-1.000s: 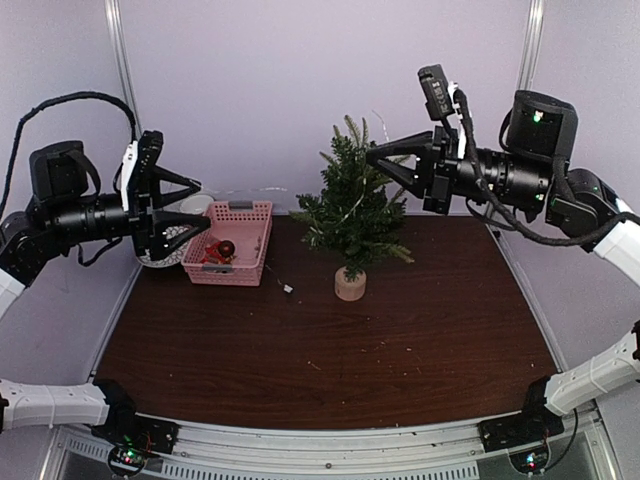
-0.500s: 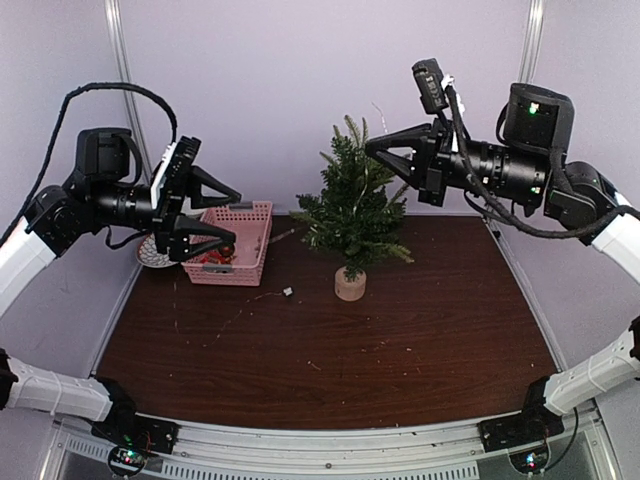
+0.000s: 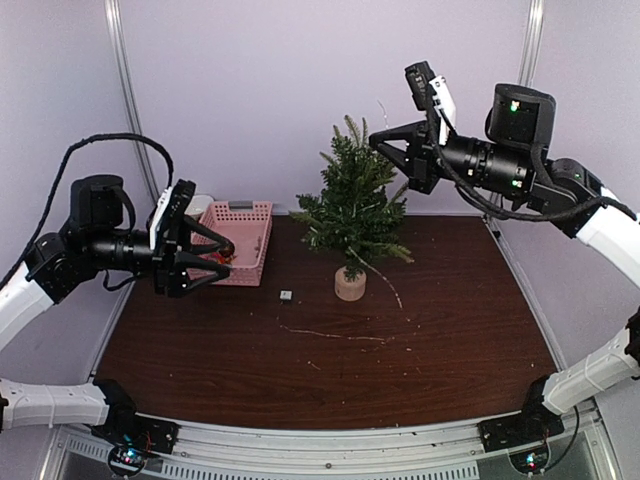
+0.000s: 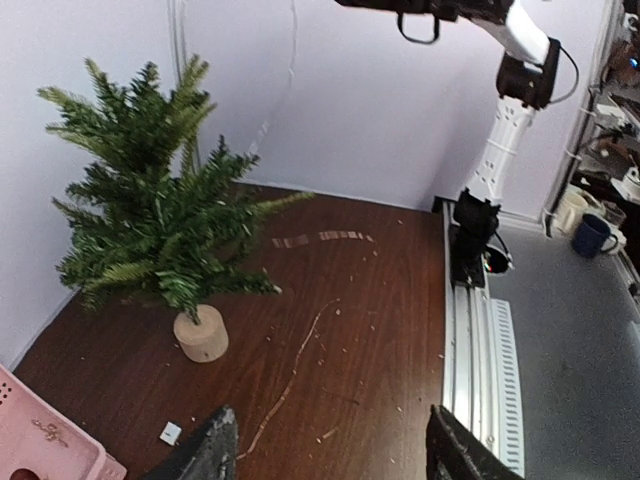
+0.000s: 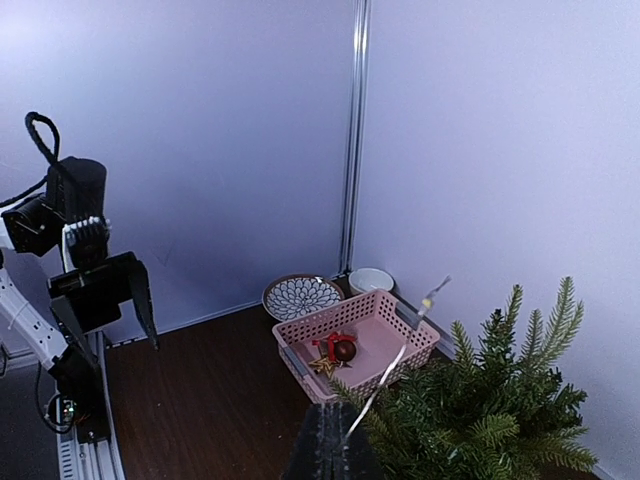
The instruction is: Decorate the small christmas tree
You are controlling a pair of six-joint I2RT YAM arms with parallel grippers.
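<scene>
The small christmas tree [image 3: 352, 205] stands on its pale stump [image 3: 350, 286] at the back middle of the table. It also shows in the left wrist view [image 4: 150, 230] and the right wrist view [image 5: 490, 415]. My right gripper [image 3: 376, 143] hovers at the treetop, shut on a thin light string [image 5: 400, 355]. That string drapes down the tree and trails over the table [image 3: 330, 334] [image 4: 295, 365]. Over the table by the pink basket [image 3: 240, 207], my left gripper [image 3: 224, 261] [image 4: 330, 460] stands open and holds nothing.
In the basket [image 5: 300, 363] lie a red ball ornament [image 5: 343, 349] and a gold star [image 5: 322, 365]. A patterned plate [image 5: 302, 296] and a white bowl [image 5: 371, 279] sit to the left of it. A small white box [image 3: 286, 296] lies to the left of the tree.
My left gripper has come down and nearer, beside the basket, its jaws a little narrower. The light string has been drawn right and now lies on the table before the tree.
</scene>
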